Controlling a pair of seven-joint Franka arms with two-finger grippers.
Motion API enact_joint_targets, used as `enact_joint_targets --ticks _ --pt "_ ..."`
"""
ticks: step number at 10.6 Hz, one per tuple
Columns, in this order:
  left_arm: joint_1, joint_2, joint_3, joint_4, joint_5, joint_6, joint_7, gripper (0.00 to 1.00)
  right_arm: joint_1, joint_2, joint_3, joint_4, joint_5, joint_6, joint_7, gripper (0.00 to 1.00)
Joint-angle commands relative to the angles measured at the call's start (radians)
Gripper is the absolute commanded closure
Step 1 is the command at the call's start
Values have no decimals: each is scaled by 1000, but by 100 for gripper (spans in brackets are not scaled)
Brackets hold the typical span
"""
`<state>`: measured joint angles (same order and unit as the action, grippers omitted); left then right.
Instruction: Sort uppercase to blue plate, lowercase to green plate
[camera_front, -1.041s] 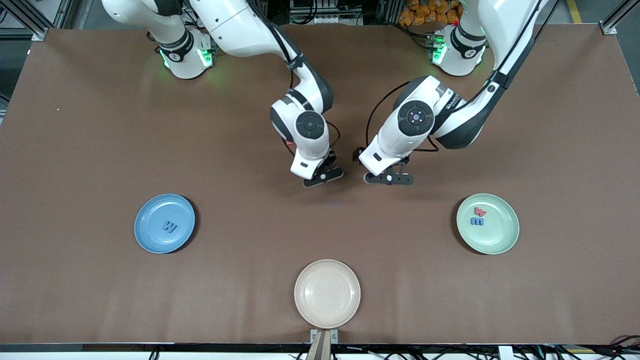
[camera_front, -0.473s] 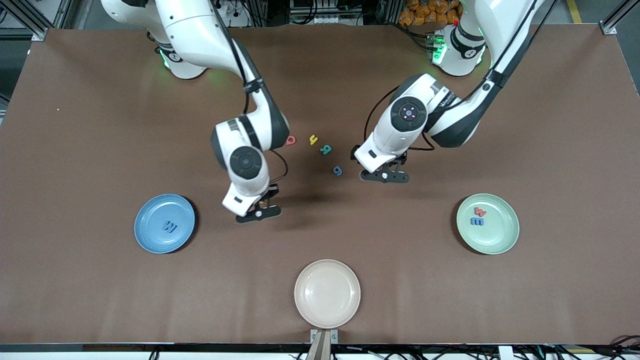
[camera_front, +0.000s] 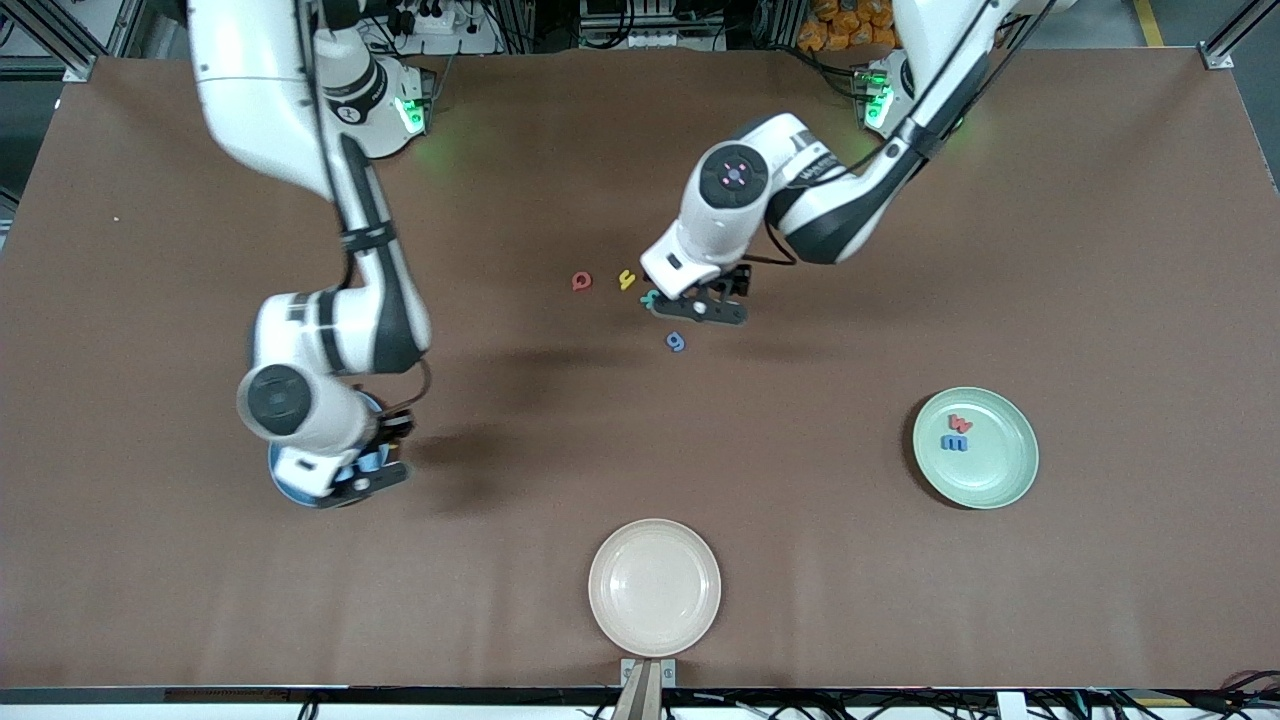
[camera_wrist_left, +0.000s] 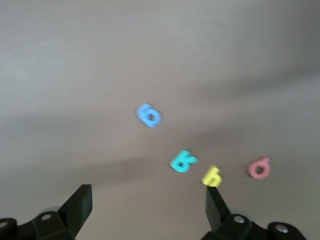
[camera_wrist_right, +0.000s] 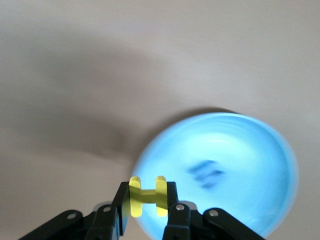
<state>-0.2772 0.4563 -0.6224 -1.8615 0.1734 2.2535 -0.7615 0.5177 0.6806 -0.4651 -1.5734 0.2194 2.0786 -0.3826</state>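
Right gripper (camera_wrist_right: 146, 207) over blue plate (camera_wrist_right: 250, 150), pinching yellow H (camera_wrist_right: 147, 196); left gripper (camera_wrist_left: 148, 210) spread wide, seemingly above teal R (camera_wrist_left: 182, 162).

Yellow H (camera_wrist_right: 147, 196) over a light-blue plate (camera_wrist_right: 240, 150); red w (camera_front: 961, 424) and blue m (camera_front: 956, 442) on pale green plate (camera_front: 1005, 480).

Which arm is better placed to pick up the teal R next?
Left. The left gripper hangs open over the loose letters, with the teal R just ahead of its fingers. The right gripper is shut on the yellow H over the blue plate.
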Motion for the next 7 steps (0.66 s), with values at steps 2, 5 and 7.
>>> enact_joint_targets --ticks 2,5,7 --pt "-124 79 7 7 205 145 -58 0 -105 -13 19 15 20 0 -178 1" --pt "-207 177 15 50 392 175 -142 9 -130 -12 23 16 23 0 -183 0" --pt "-241 232 18 85 413 175 -180 10 -145 -7 23 15 21 1 -183 0"
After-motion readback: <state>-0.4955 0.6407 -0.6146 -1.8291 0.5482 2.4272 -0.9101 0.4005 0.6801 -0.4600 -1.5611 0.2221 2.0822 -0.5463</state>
